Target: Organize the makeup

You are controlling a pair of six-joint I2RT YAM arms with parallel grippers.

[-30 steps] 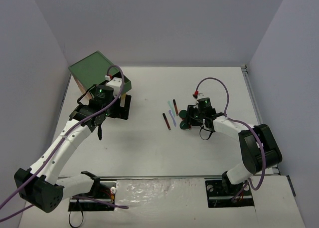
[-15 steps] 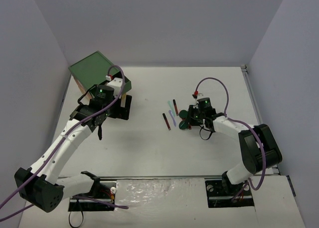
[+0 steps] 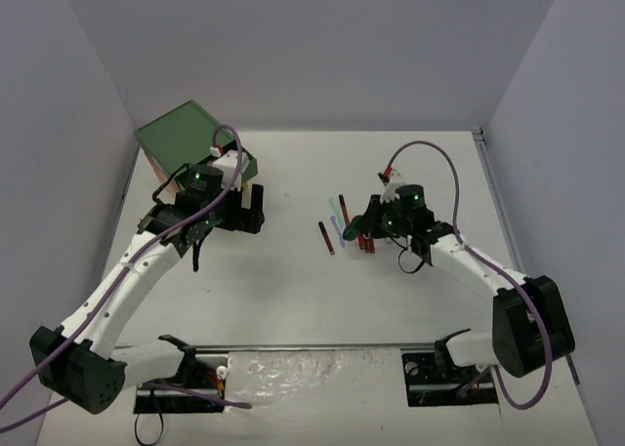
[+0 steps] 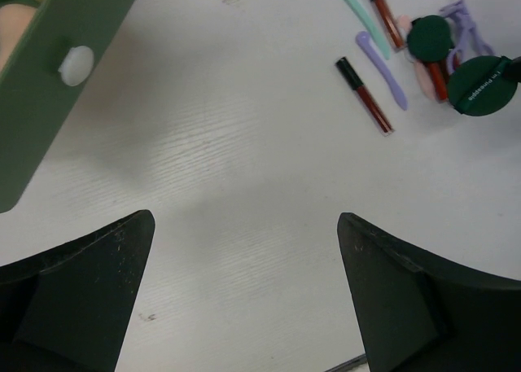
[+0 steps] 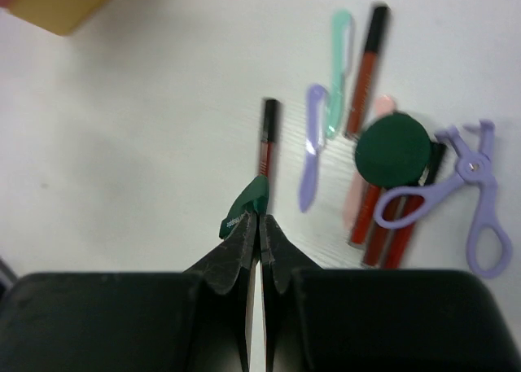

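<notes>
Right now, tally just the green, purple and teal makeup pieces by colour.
Green round pieces: 2, one in the right gripper
Purple tools: 2
Teal tool: 1
Total: 5

You're looking at a white, faintly wood-grained surface (image 4: 244, 160). The dark green round piece (image 5: 395, 150) is plain, while the second dark green disc (image 4: 480, 85) carries white lettering. The teal tool (image 5: 341, 50), purple tool (image 5: 309, 156) and lilac curler (image 5: 474, 168) are solid-coloured. Your dark-red sticks (image 5: 365, 71) have black caps. The box (image 4: 49, 87) is green, with a white knob (image 4: 77, 64).
</notes>
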